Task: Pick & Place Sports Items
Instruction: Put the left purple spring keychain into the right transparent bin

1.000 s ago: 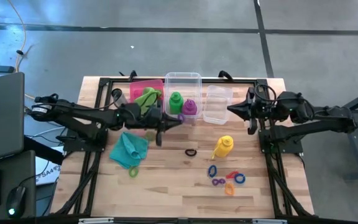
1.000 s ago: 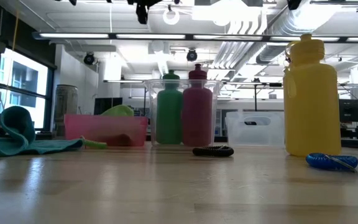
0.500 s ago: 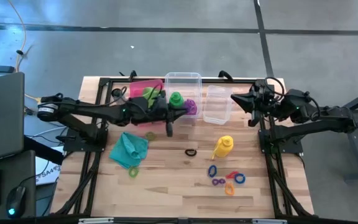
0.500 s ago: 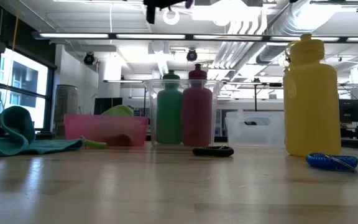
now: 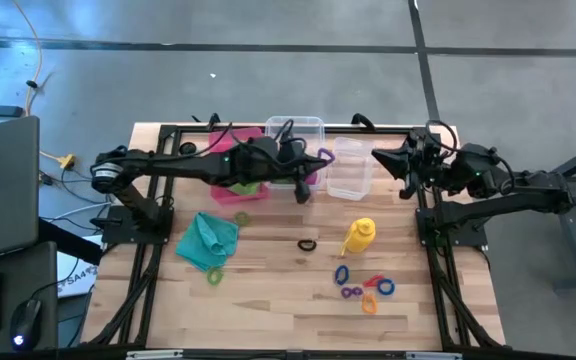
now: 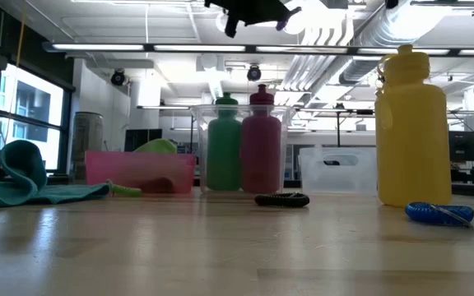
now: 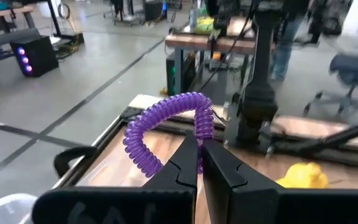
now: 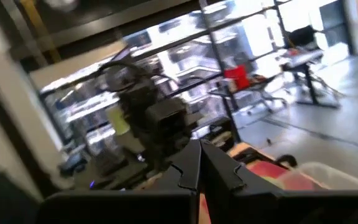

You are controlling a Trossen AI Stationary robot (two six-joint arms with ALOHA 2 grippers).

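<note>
While the left gripper (image 7: 199, 149) pinches a coiled purple ring (image 7: 166, 127) between closed fingers over the clear bins at upper centre of the high view, we count two bottles, green (image 6: 225, 152) and purple (image 6: 261, 148), upright in one clear bin (image 6: 286, 123). One smooth yellow bottle (image 5: 359, 236) stands right of centre. Two soft cloths show: teal (image 5: 208, 239) and lime (image 6: 156, 145). The right gripper (image 8: 199, 163) waits at upper right, fingers together, empty.

Open tabletop (image 5: 268, 290) in front — bins (image 5: 294, 130) behind.
</note>
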